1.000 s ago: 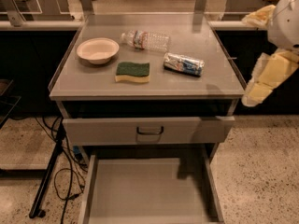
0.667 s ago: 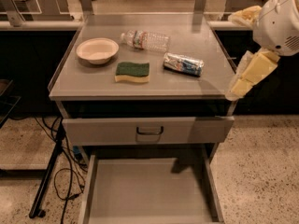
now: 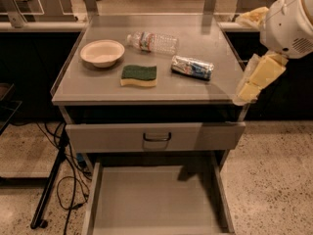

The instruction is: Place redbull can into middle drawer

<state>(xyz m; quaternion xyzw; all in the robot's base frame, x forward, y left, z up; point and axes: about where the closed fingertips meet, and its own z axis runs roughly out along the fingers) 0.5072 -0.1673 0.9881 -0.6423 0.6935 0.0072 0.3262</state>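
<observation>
1. Floor stand and cables (image 3: 49,190) – at 8 o'clock of the cabinet, on the speckled floor; no part in the task.
2. Bowl (image 3: 102,53) – pale, upright, at 9 o'clock on the table top (image 3: 88,89).
3. Sponge (image 3: 139,75) – green over yellow, lying flat at 7 o'clock of the top's centre, near the can but apart from it.
4. Water bottle (image 3: 154,42) – clear plastic, lying on its side at 12 o'clock.
5. Upper drawer (image 3: 156,137) – grey front panel with dark handle, seemingly pulled out only a little, overhanging the back of the drawer beneath.
6. Middle drawer (image 3: 151,204) – pulled well out at 6 o'clock, flat floor bare, low thin side walls. This is the target.
7. Redbull can (image 3: 192,67) – silver with blue patches, lying on its side at 4 o'clock of the top's centre, touching nothing else and not yet picked up.
8. Gripper (image 3: 253,80) – yellowish, hanging off the top's right edge at 3 o'clock of the can, well apart from it. It is fully open. It grasps no can.

Risks, as judged from here:
- A can on its side may roll if nudged on approach, towards the sponge or the bottle.
- The shiny, slim body could slip from an off-centre pinch.
- On the way down, the can or arm could strike the upper drawer's projecting front.
- Released too high, the can might bounce or roll over the low walls.
</observation>
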